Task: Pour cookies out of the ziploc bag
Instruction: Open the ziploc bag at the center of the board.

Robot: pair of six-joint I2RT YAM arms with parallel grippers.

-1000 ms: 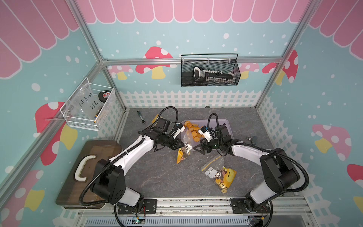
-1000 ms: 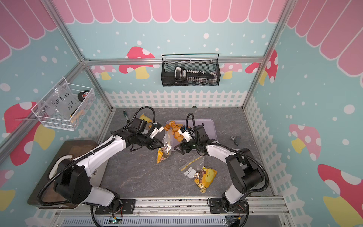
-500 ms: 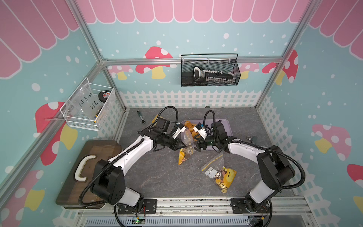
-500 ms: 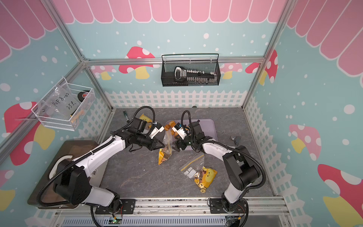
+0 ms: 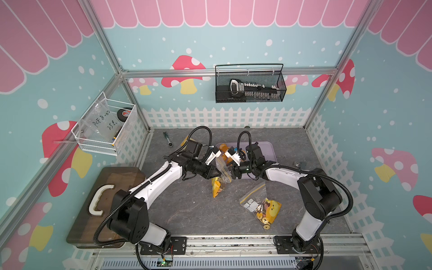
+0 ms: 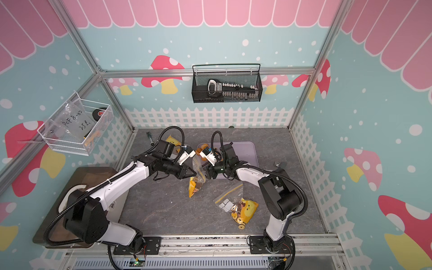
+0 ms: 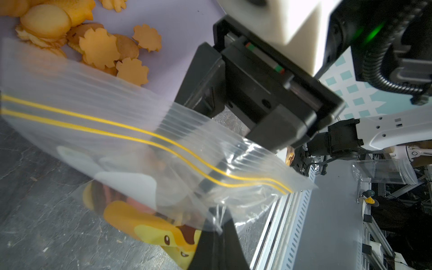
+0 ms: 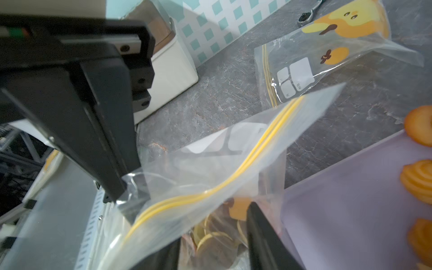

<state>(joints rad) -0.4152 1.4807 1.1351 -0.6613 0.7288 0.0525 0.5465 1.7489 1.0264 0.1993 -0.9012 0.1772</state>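
At counter (image 5: pixel 187 210) centre, clear yellow-zipped ziploc bag (image 5: pixel 217 187) hangs zip-up, long axis steep. My left claw (image 5: pixel 219 174) clamps it; right claw (image 5: pixel 231 175) straddles it, grip untellable. Right wrist view shows golden round cookies (image 8: pixel 215 240) inside.

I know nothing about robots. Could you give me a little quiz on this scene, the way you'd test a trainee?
1. True or false: some cookies already lie in the lilac tray.
2. The zip stripe on the ziploc bag pinched by the left gripper is: A red, B yellow, C blue.
3. What lies on the table near the base of the right arm?
Key: 1 true; 2 B; 3 a second bag with cookies inside.
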